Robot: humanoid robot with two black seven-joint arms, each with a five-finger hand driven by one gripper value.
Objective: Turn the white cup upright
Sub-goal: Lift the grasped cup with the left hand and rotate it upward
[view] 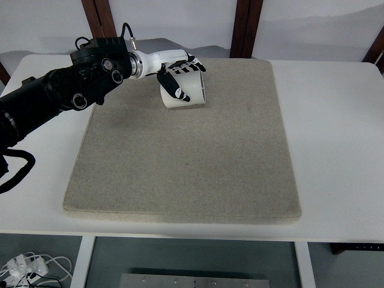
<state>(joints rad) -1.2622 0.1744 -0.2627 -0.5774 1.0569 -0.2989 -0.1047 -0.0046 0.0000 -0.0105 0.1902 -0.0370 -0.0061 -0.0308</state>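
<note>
A white cup (191, 91) lies on its side on the far part of the beige mat (186, 156), its open rim facing right. My left hand (182, 77) reaches in from the left on a black arm and wraps the cup, thumb down its near side, fingers over its top and far side. Part of the cup is hidden behind the fingers. The right arm does not show.
The mat lies on a white table (336, 150). Brown wooden posts (247, 27) stand behind the table's far edge. Cables (24, 267) lie on the floor at the lower left, below the table's front edge.
</note>
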